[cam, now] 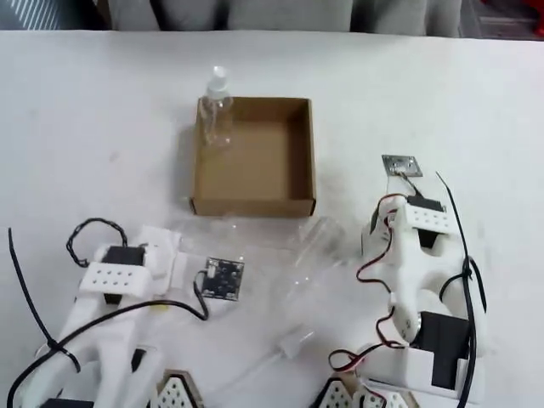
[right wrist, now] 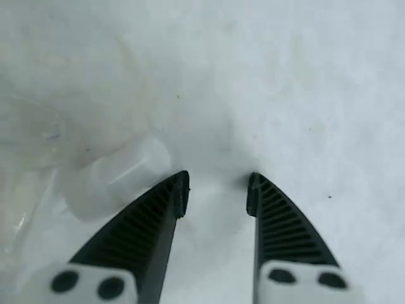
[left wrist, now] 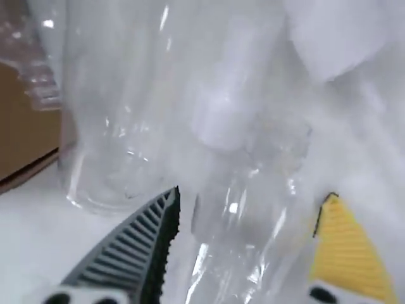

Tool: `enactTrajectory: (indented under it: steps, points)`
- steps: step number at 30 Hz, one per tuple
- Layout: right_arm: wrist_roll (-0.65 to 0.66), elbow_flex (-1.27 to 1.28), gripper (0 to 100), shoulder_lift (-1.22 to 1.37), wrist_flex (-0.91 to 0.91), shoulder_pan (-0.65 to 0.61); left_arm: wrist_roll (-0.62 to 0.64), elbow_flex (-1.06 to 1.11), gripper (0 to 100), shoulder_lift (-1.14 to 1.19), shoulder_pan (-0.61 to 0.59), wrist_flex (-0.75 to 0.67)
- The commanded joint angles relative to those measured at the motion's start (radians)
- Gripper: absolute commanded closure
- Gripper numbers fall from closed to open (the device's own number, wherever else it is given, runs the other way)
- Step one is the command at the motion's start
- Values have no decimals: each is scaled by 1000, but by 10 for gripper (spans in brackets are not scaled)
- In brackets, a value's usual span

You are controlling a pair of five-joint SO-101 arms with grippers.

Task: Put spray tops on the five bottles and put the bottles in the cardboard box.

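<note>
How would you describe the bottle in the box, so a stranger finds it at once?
Find the cardboard box on the table. A clear bottle stands in its far left corner. Unlike the bottles lying before the box, it is upright and wears a white top.

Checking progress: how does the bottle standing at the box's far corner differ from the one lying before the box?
The corner bottle stands upright; the front bottle lies on its side. The corner bottle wears a white spray top; the front bottle shows none. Both are clear plastic.
</note>
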Motion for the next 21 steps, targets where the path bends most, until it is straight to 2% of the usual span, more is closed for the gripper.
enactTrajectory:
  steps: [1, 7, 9, 17, 21]
  points:
    - [11, -12, 865, -1, -10, 1, 26, 2, 695, -24, 39, -18]
    - [11, -12, 865, -1, -10, 1, 25, 3, 991, -24, 39, -18]
    - [11, -12, 865, -1, -10, 2, 25, 5, 953, -24, 28, -11]
    - [11, -12, 865, -1, -10, 2, 32, -41, 978, -33, 12, 81]
    - [11, -12, 865, -1, -10, 2, 32, -195, 978, -33, -45, 273]
